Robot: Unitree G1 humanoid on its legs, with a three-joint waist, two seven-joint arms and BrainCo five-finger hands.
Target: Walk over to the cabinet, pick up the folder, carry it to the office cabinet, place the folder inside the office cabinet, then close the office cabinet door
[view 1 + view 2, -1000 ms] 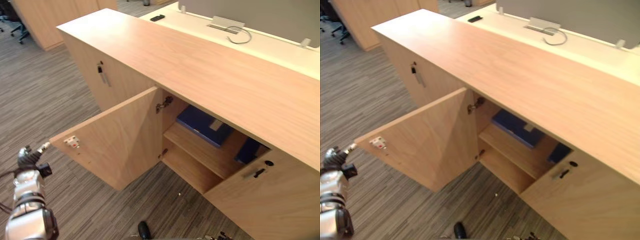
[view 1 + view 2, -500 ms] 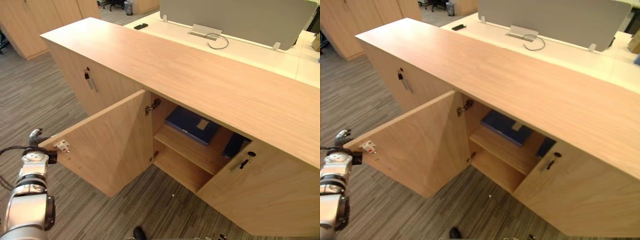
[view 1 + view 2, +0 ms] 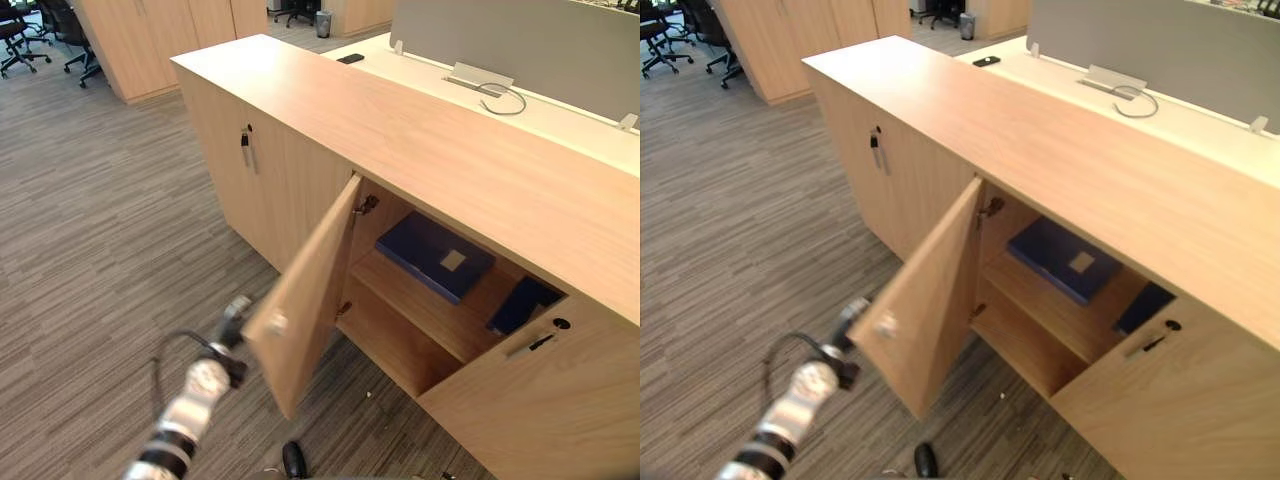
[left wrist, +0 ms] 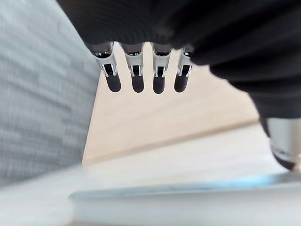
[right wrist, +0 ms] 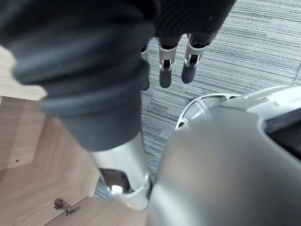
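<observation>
The cabinet (image 3: 450,150) is seen with its door (image 3: 310,290) half open. The folder (image 3: 435,255) is laid flat on the upper shelf (image 3: 420,310) inside, held by neither hand. The left hand (image 4: 137,80) is set at the door's free edge, fingers straight, nothing grasped. The right hand (image 5: 164,70) is hung relaxed and empty. Since the door is merely pushed, it could be lost off the fingertips and left ajar.

I see grey striped carpet (image 3: 90,220). Black chairs (image 3: 15,40) stand far off. A white desk (image 3: 560,120) holds a grey screen (image 3: 520,40), a cable (image 3: 505,95) and a small black thing (image 3: 350,59).
</observation>
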